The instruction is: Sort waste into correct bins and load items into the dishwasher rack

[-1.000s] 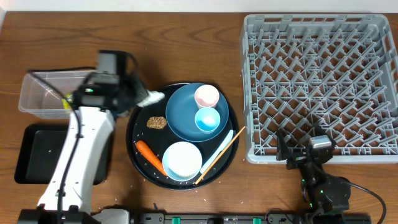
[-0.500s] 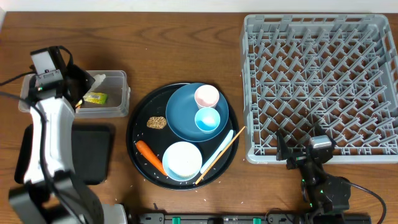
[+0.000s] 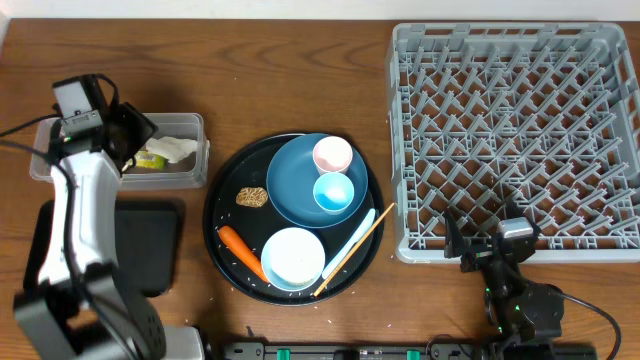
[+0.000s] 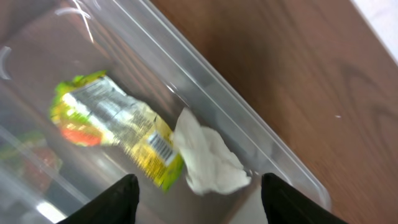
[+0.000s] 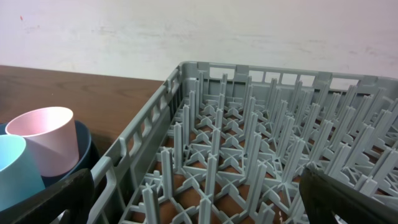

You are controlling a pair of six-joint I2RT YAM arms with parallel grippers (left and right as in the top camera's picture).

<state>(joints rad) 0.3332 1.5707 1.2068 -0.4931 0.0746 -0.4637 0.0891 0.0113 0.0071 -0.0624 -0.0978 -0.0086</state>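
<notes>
Two fingers of my left hand (image 4: 202, 199) stood spread and empty over the tub (image 4: 236, 118), where the tissue (image 4: 208, 162) lay touching the wrapper (image 4: 112, 127). Further out, to my right across the worktop (image 3: 300, 80), the carrot (image 3: 240, 252) lay on the round tray (image 3: 212, 215), its long axis slanting from far-left to near-right. I judged my left arm the nearer one. Farthest off, my right hand (image 5: 199, 196) sat open and empty by the rack (image 5: 249, 124).
</notes>
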